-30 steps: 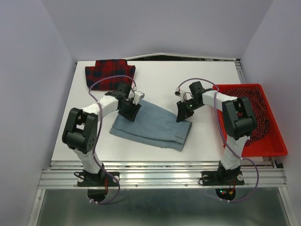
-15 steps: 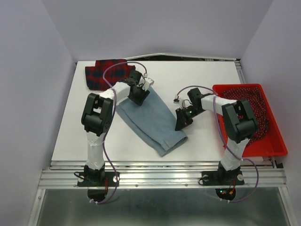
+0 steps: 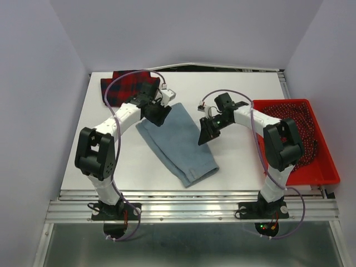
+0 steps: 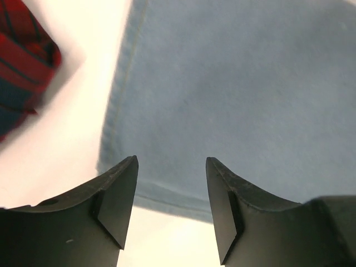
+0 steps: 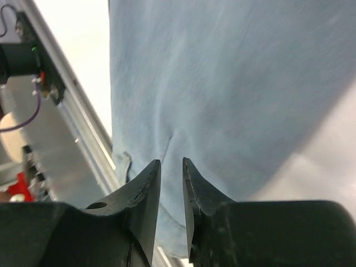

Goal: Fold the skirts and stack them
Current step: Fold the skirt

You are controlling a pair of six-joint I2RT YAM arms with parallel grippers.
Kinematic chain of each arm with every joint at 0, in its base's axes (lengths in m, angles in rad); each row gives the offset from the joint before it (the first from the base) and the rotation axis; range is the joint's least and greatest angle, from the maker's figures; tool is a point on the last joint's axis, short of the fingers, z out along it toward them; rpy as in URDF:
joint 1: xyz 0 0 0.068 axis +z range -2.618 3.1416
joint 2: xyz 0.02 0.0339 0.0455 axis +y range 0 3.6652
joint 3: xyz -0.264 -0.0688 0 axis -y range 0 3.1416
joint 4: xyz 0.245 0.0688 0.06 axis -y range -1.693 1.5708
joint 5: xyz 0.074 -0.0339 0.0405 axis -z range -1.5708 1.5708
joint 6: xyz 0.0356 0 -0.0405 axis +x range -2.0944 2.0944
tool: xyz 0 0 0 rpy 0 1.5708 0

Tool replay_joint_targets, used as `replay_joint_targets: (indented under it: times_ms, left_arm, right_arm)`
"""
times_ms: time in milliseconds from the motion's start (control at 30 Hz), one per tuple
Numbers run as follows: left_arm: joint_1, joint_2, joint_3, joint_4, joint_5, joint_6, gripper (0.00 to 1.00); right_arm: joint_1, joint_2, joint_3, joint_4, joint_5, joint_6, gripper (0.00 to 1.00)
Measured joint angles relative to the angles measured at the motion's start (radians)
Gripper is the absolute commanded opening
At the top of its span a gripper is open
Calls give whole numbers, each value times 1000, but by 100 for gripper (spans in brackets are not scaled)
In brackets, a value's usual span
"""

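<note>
Top external view: a second ago the blue-grey skirt lay slanting across the middle of the counter, its long side running mostly left to right. Now it has swung round and runs from the far left, beside the left pincer, down toward the near right, with its lower end closer to the counter's near edge. The left pincer has moved farther from the bases and hangs over the skirt's far end, close to the plaid skirt, which has stayed folded at the far left corner. The right pincer has shifted a little to the left and sits at the blue-grey skirt's right edge, about halfway along it.

Left wrist view: the jaws stand well apart with nothing between them. The blue-grey cloth lies under and beyond them, and its stitched edge shows in the gap between the fingers. A corner of the plaid skirt shows at the upper left, with bare counter between the two skirts.

Right wrist view: the jaws are drawn nearly together, leaving only a slim slit. Blue-grey cloth fills the view beyond, and a small crease in it runs toward the slit; whether any cloth is pinched there cannot be told.

At the counter's right side stands the red basket, holding dark red patterned material as before.
</note>
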State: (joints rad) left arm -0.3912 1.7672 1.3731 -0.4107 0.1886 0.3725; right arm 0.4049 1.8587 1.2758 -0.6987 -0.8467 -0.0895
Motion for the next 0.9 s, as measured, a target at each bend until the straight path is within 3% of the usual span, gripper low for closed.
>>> replay_joint_targets:
  times_ms: [133,300,600,767,900]
  left_arm:
    - [0,-18,-87,-6,17,-37,60]
    - [0,120,-93,-18,32,-46,57]
    - [-38,347,215,-55,56,-43,55]
    - [-101,446,370,-45,79,-54,63]
    - [-135,435,358,-20,92,-61,71]
  right_arm:
    - [-13,14,36,58,48,0,26]
    - [-12,97,11,117,82,-1,25]
    - [-16,43,-194,223,63,56,25]
    - [-13,5,-274,240,25,132,27]
    - [-5,-13,-272,221,15,175,37]
